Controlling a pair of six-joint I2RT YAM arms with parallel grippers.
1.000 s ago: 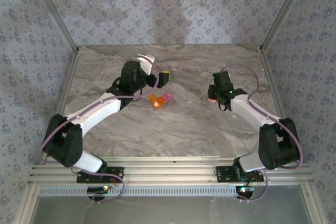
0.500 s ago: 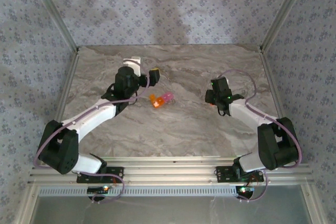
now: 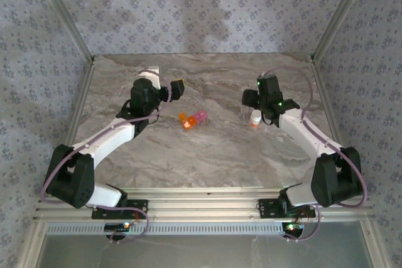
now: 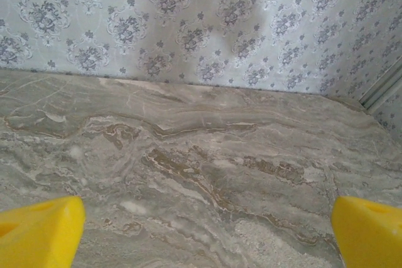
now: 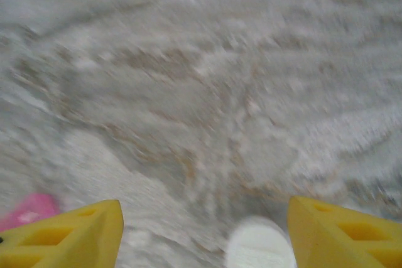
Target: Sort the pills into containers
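Where the containers lie: the containers (image 3: 192,118) rest near the middle of the counter (image 3: 207,155), orange compartment toward 8 o'clock, pink ones toward 2 o'clock, touched by neither arm.
Top view alone: both arms whole, and the white bottle (image 3: 255,118) with its orange-red band standing upright at 3 o'clock of the containers, well apart from them.
Left gripper: the left gripper (image 3: 164,80) hangs at 10 o'clock of the containers, near but not touching.
Left wrist view: yellow fingers (image 4: 38,233) spread wide at the two lower corners, bare marbled counter and patterned wall between them; left gripper (image 4: 204,236) carries nothing.
Right gripper: the right gripper (image 3: 259,106) sits just at 12 o'clock of the bottle.
Right wrist view, blurred: yellow fingers (image 5: 69,233) apart, the bottle's white cap (image 5: 259,243) between them nearer the 3 o'clock finger, a gap visible on each side; right gripper (image 5: 204,236) grips nothing. A pink patch (image 5: 28,210) at 8 o'clock looks like the containers' pink end; too smeared to be sure.
Change, left: a second ago this arm's yellow tip stood just at 12 o'clock of the containers; it has drawn back toward 9 o'clock.
Change, right: fingers then sat closed over the bottle; now parted and lifted off it.
Change, containers: same spot.
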